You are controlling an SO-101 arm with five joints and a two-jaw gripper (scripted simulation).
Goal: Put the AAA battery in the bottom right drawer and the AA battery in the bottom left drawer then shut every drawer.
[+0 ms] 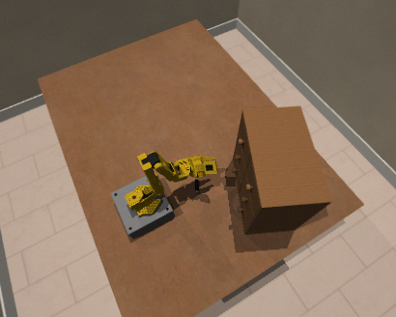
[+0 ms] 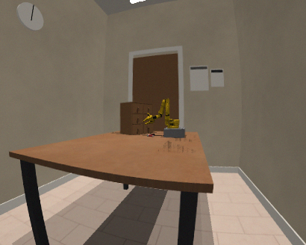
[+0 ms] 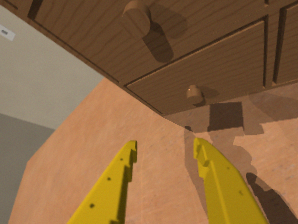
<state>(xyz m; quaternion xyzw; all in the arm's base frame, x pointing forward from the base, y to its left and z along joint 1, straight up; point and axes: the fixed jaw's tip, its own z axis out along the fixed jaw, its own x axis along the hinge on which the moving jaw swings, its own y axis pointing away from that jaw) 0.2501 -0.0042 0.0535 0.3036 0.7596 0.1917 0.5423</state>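
Note:
The wooden chest [image 1: 277, 164] stands on the table with its drawer fronts facing my arm. In the wrist view the drawers in sight are shut. A bottom-row drawer knob [image 3: 194, 93] is just ahead of my fingers, and a larger knob [image 3: 137, 17] of the drawer above is at the top. My gripper [image 3: 165, 150] hovers low over the table in front of the chest's end, with its fingers a little apart and nothing between them. It also shows in the overhead view [image 1: 213, 166]. A small dark thing [image 1: 196, 185], perhaps a battery, lies on the table under the arm.
The arm's grey base [image 1: 142, 210] sits left of the chest. A small red and white object [image 2: 151, 135] lies on the table between base and chest. The table edge runs well off to the left of my fingers in the wrist view.

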